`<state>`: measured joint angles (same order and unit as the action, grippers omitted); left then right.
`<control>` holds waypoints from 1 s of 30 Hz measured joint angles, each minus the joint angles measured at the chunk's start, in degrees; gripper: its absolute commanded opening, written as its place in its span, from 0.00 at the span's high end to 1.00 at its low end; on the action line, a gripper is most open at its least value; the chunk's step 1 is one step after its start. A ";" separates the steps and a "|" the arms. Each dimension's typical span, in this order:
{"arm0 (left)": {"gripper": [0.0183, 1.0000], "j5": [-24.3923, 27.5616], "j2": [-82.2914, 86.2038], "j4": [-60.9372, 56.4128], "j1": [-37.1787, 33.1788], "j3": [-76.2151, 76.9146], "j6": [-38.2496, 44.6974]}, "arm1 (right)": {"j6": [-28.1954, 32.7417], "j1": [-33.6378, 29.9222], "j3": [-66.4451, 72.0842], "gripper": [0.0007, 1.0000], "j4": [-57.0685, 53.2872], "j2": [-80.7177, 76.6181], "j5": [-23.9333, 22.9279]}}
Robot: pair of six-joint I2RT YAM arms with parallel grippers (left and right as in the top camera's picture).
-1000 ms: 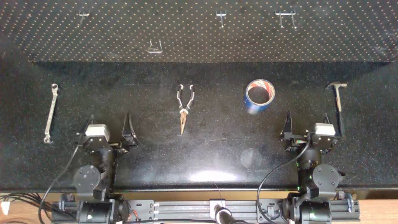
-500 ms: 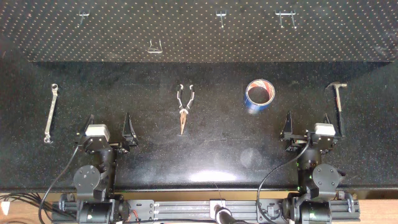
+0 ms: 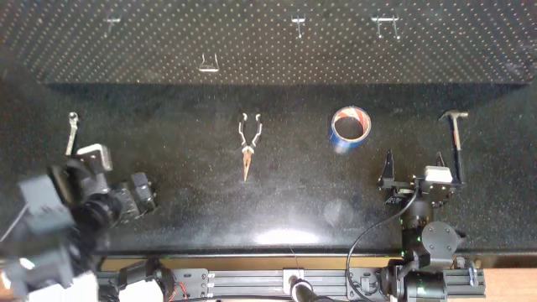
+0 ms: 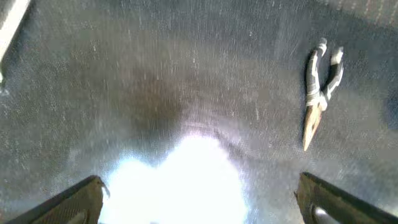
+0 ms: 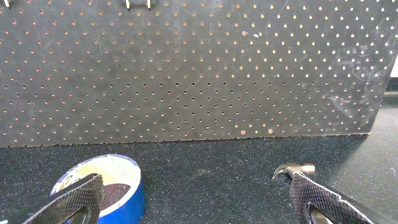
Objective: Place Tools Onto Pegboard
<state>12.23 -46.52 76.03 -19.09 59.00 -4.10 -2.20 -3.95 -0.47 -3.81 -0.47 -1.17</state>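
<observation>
1. The counter (image 3: 294,180) is smooth, speckled black and glossy, with one patch of glare.
2. The pegboard (image 5: 199,74) is matt and scuffed, with bright metal hooks (image 3: 385,25).
3. The wrench (image 3: 73,122) is shiny metal.
4. The tape roll (image 5: 132,200) is glossy blue plastic.
5. The hammer (image 5: 295,169) has a polished metal head.
</observation>
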 measured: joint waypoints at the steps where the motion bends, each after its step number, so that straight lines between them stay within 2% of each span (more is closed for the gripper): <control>1: 0.01 -0.90 -4.92 1.36 -2.93 3.80 0.04 | 0.00 0.00 -0.02 0.02 0.02 0.02 -0.02; 2: 0.00 -2.36 -12.11 1.16 -6.03 6.71 1.90 | 0.00 0.00 0.00 0.02 0.02 0.02 0.00; 3: 0.01 -3.06 -15.98 2.14 -8.57 6.71 7.21 | 0.00 0.00 0.00 0.02 0.02 0.04 -0.02; 5: 0.01 -4.87 -25.53 0.33 -19.80 7.54 20.00 | -0.02 0.00 0.00 0.02 0.00 0.04 -0.02; 7: 0.01 -7.56 -31.45 -3.02 -23.32 8.26 28.06 | -0.02 0.00 0.00 0.02 0.00 0.07 -0.02; 8: 0.01 -9.73 -37.09 -8.02 -24.37 9.25 35.67 | -0.02 0.00 0.00 0.02 0.00 0.04 -0.02; 10: 0.01 -10.73 -40.79 -12.70 -24.22 9.62 40.85 | -0.02 0.00 0.00 0.02 0.00 0.00 0.00; 15: 0.01 -12.11 -53.59 -20.61 -22.47 11.34 45.27 | -0.02 0.00 0.00 0.02 0.00 0.00 -0.02; 21: 0.01 -12.15 -61.51 -21.35 -22.43 17.35 45.51 | -0.02 0.00 0.00 0.02 0.00 0.00 -0.02; 28: 0.01 -10.62 -62.77 -24.06 -22.43 17.29 45.51 | 0.00 0.00 0.00 0.02 0.00 0.00 -0.02; 30: 0.01 -8.52 -64.78 -24.39 -22.43 17.27 45.48 | 0.00 0.00 0.00 0.02 0.00 0.00 -0.02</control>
<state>3.70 -111.31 51.64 -41.52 76.27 41.39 -2.20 -3.95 -0.47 -3.81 -0.47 -1.19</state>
